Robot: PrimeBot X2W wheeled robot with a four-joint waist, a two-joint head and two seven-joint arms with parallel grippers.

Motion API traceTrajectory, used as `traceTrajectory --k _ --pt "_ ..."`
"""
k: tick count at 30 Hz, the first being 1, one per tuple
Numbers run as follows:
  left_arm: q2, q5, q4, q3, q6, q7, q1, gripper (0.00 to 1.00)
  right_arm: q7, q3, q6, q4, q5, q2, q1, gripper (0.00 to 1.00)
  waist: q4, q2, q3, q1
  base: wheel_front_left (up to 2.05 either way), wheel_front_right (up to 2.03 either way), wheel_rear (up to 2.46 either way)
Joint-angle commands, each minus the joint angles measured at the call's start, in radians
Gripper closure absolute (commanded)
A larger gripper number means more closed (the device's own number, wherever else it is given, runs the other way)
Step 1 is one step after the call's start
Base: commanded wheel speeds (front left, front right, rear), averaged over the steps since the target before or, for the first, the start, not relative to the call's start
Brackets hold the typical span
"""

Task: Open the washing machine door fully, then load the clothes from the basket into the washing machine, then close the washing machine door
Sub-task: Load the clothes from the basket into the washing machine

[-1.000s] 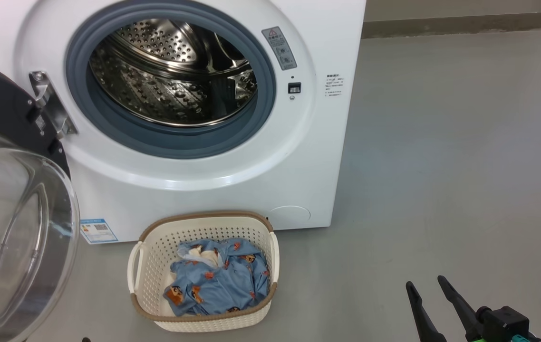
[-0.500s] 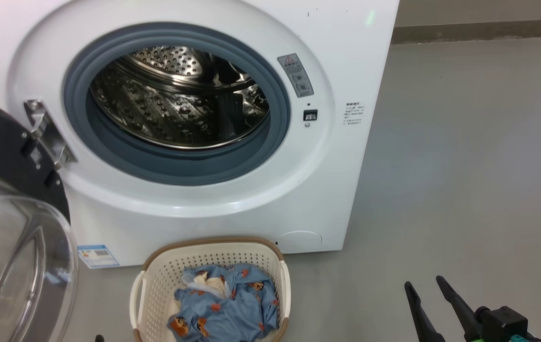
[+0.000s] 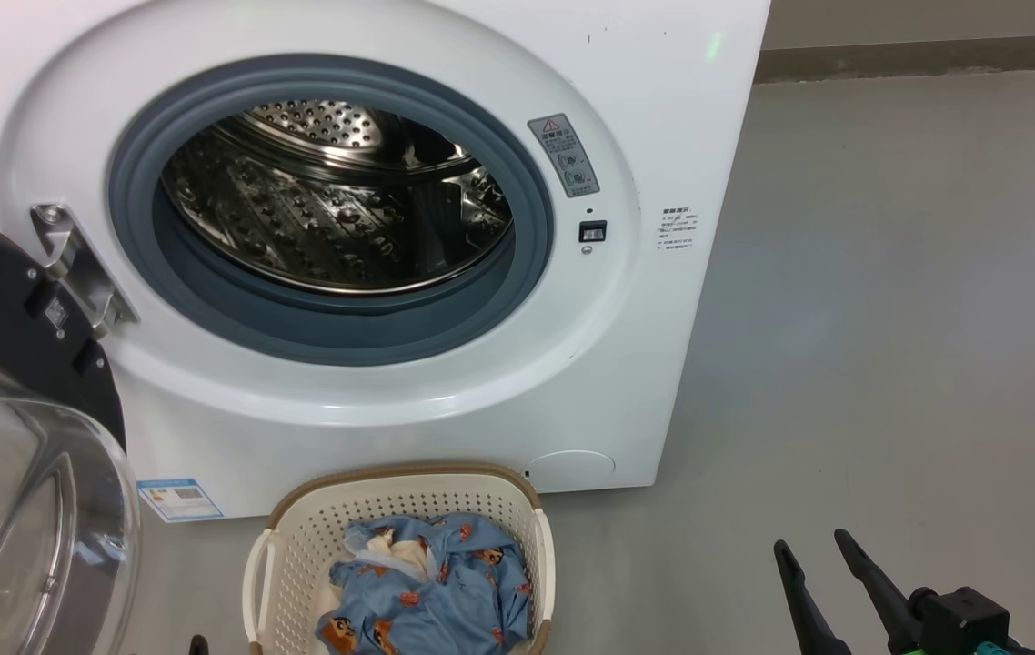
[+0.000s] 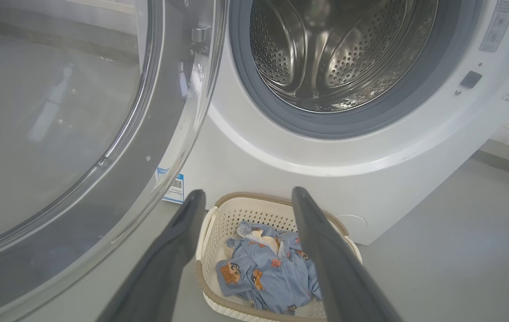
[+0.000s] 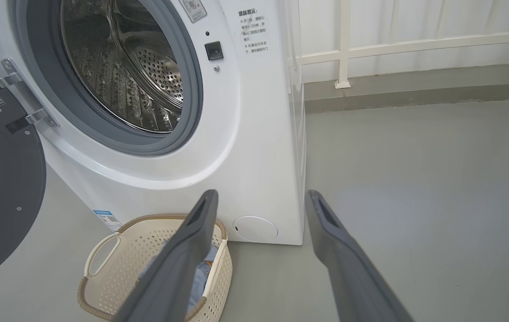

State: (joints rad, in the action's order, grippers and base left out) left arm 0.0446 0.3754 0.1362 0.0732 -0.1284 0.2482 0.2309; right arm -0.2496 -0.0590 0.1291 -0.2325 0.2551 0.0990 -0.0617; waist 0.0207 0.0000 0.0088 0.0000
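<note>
Head view chops the washing machine door (image 3: 26,473) off at the left edge, and the bottom edge slices through the basket (image 3: 299,546) and the lower part of the clothes (image 3: 431,591). The right gripper (image 3: 811,541) gets cut at the bottom too. In the right wrist view, one finger (image 5: 183,259) covers most of the clothes. Print on the blue label sticker (image 3: 179,499) is way too small to read.

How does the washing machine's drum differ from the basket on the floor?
The drum is shiny steel and round; the basket is cream plastic, rectangular, with a brown rim. The drum looks empty, while the basket holds the blue printed clothes. The drum opens sideways; the basket opens upward. Both are perforated with small holes.
</note>
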Motion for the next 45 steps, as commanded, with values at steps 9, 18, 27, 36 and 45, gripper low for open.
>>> traceTrajectory --k 9,18,27,36,45 --pt "0.006 0.0 -0.031 0.024 -0.002 0.014 -0.021 0.0 -0.012 -0.031 0.002 0.02 0.003 0.004 0.025 0.0 -0.001 0.0 0.003 0.0 0.0 0.0 0.0" --pt "0.006 -0.001 -0.034 0.022 -0.002 0.014 -0.022 0.0 -0.012 -0.031 0.002 0.02 0.004 0.004 0.027 0.0 -0.003 0.0 0.01 0.0 0.0 0.0 0.0" --pt "0.006 0.013 -0.03 0.001 -0.002 0.014 -0.036 0.0 -0.012 -0.034 0.002 0.023 0.004 -0.003 0.042 0.0 -0.017 0.0 0.041 0.0 0.0 0.0 0.0" --pt "0.006 0.024 0.019 -0.054 -0.002 0.014 -0.1 0.0 -0.012 -0.036 0.002 0.032 0.0 -0.011 0.076 0.0 -0.039 0.0 0.115 0.0 0.0 0.0 0.0" --pt "0.013 0.033 0.102 -0.127 -0.002 0.014 -0.213 0.0 -0.012 -0.048 0.002 0.04 -0.005 -0.018 0.128 0.0 -0.078 0.0 0.209 0.0 0.0 0.0 0.0"
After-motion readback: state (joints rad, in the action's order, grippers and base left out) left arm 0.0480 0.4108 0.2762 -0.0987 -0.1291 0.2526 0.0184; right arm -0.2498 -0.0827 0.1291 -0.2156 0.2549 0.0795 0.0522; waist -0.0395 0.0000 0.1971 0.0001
